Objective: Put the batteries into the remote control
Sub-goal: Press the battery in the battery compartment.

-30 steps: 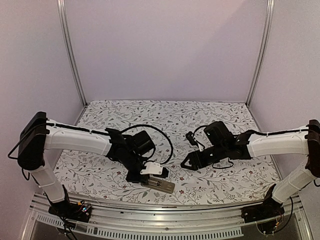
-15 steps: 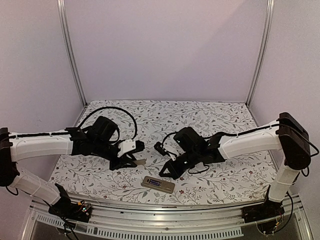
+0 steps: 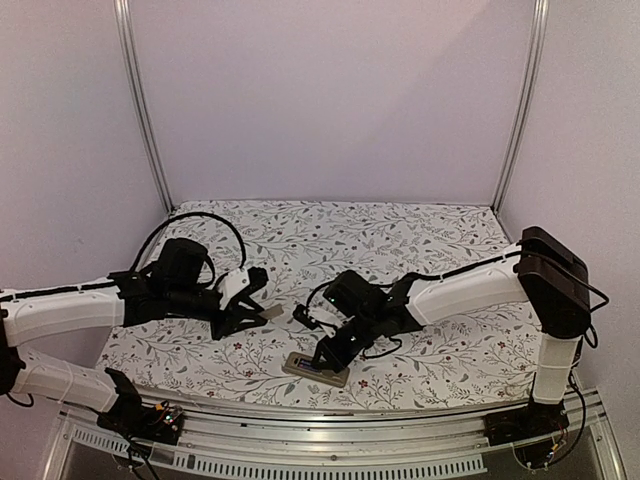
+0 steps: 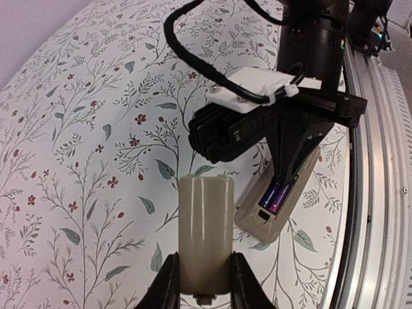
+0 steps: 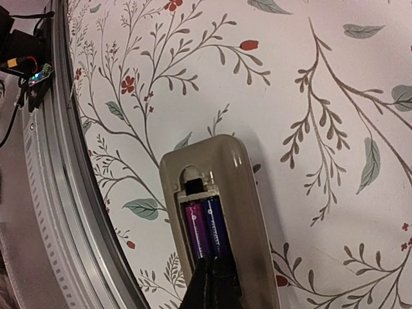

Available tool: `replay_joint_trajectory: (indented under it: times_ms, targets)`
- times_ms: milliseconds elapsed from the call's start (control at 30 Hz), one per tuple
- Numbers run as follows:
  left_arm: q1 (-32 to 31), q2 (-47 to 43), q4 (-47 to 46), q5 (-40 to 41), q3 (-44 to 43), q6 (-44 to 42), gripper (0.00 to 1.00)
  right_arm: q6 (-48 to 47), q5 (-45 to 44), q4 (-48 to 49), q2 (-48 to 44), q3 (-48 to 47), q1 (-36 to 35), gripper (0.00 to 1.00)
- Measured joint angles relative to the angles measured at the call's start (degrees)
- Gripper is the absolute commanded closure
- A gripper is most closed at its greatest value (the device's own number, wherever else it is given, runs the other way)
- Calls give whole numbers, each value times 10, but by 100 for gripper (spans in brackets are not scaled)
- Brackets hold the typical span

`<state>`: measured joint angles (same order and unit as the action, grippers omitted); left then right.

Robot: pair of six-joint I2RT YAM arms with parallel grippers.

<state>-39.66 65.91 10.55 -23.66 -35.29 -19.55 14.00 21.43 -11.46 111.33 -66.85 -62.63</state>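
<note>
Now that your right gripper point(image 5: 212, 283) has come down, jaws pressed together, onto the batteries point(image 5: 203, 225) seated in the remote control point(image 5: 232, 161), your left gripper point(image 4: 203, 286), pinching the cover point(image 4: 205, 225), should refit it.

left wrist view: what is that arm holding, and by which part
The tan battery cover, pinched across its long edges at the tabbed end by the left gripper's fingers.

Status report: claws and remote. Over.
Left claw clamped on greyish-tan plastic battery cover. Right claw shut, tips at purple cylindrical batteries in tan remote. Nothing obstructing.
</note>
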Motion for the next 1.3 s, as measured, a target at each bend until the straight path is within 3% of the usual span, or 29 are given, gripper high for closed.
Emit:
replay_joint_trajectory:
  times_ms: [700, 1300]
  targets:
    - [1, -5, -45, -3, 4, 0, 86, -40, -72, -85, -23, -72, -18, 100]
    - [1, -1, -28, 20, 15, -8, 87, -46, -46, -13, 0, -7, -25, 100]
